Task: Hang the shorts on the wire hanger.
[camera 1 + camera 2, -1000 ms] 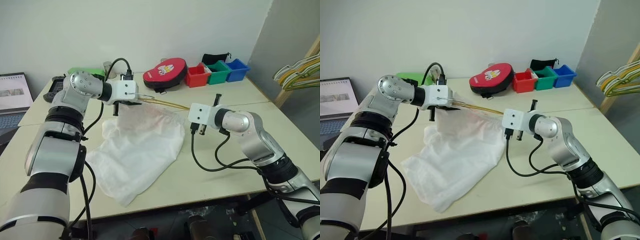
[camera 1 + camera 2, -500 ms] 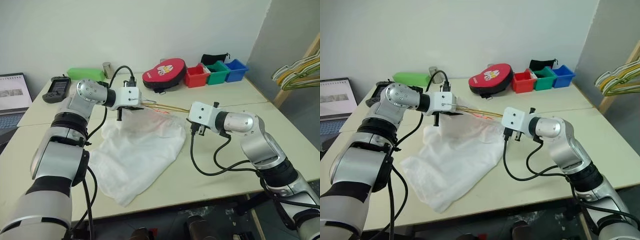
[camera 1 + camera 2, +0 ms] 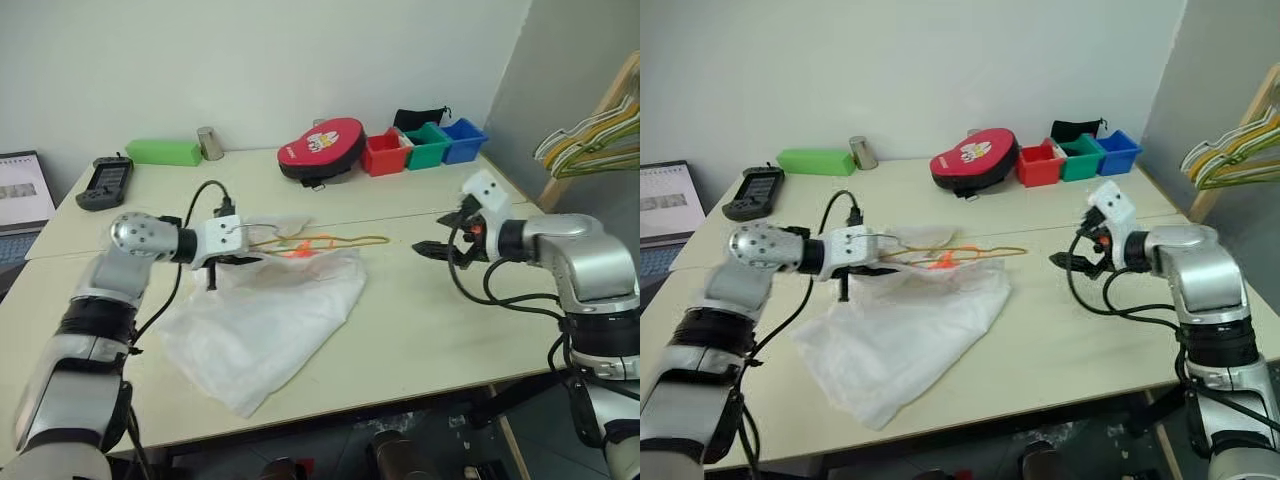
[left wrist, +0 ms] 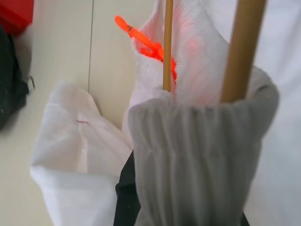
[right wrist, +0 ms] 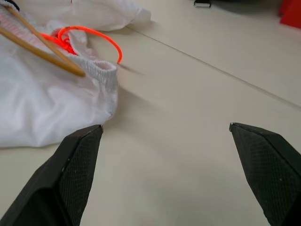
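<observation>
The white shorts (image 3: 262, 318) lie spread on the table, their waistband end raised at my left gripper (image 3: 232, 258). That gripper is shut on the wire hanger (image 3: 340, 240), whose yellow-orange wire runs through the gathered waistband (image 4: 197, 155). An orange drawstring (image 4: 146, 43) shows beside the wire. The grey hook (image 3: 236, 231) curls just above the left gripper. My right gripper (image 5: 171, 141) stands wide open and holds nothing, well to the right of the hanger's free tip. Bare table lies between the gripper and that tip.
At the back stand a red zip case (image 3: 320, 148) and red (image 3: 384, 153), green (image 3: 430, 146) and blue (image 3: 466, 138) bins. A green box (image 3: 165, 150), a metal cup (image 3: 207, 142), a handheld device (image 3: 104, 183) and a laptop (image 3: 22, 188) sit back left. Spare hangers (image 3: 588, 140) hang at far right.
My right gripper let go, opened wide and swung away to the right. My left arm sank toward the table with the hanger and the waistband.
</observation>
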Controlling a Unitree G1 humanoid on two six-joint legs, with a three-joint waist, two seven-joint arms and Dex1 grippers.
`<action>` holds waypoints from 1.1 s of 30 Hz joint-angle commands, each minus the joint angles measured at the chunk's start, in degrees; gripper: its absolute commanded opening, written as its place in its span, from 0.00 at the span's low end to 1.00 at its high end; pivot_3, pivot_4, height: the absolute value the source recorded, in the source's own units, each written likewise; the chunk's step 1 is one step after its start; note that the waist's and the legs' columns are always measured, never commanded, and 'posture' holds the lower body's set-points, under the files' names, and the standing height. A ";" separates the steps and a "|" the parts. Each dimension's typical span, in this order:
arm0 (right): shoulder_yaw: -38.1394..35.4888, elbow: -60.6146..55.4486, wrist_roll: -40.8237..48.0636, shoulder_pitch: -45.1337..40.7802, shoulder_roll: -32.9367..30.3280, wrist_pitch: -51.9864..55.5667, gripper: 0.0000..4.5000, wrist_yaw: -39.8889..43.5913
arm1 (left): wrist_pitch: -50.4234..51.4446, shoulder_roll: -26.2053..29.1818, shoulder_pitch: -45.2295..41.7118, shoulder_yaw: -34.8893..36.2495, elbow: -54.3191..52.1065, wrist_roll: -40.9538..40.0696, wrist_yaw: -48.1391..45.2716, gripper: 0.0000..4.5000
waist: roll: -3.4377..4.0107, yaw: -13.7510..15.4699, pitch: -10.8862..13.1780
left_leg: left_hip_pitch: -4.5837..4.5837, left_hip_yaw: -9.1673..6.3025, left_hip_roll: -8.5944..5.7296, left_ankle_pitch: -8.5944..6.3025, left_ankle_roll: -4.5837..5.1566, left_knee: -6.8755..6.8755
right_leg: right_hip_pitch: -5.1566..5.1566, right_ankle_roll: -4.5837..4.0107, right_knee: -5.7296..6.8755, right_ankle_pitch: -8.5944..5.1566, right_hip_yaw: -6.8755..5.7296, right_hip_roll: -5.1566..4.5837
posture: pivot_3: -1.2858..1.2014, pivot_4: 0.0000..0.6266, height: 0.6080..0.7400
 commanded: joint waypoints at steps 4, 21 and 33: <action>7.91 10.35 0.49 -1.50 5.35 -7.85 1.00 -1.39 | 13.23 3.32 2.77 6.04 -13.14 -8.62 -1.66 0.00 | 0.01 -0.01 0.00 | 0.05 0.06 -0.05 0.03 0.03 0.00 | 0.04 -0.01 0.03 0.01 0.05 0.05 | 0.49 0.06 1.00; 11.54 31.67 2.55 -12.60 15.20 -19.22 1.00 3.98 | 17.85 6.14 5.44 7.60 -17.62 -10.50 -0.05 0.00 | -0.01 1.10 -0.03 | 0.09 -0.08 -0.04 0.11 -0.12 -0.07 | 0.04 -0.05 0.00 0.04 -0.07 0.06 | 0.51 0.03 1.00; 10.43 33.97 2.38 -12.79 17.59 -20.55 0.40 1.56 | 16.40 5.93 5.07 7.07 -16.88 -10.21 0.63 0.00 | -0.02 1.73 -0.09 | 0.10 -0.10 -0.04 0.20 -0.27 -0.07 | 0.04 -0.12 0.02 0.08 -0.09 0.07 | 0.51 0.02 1.00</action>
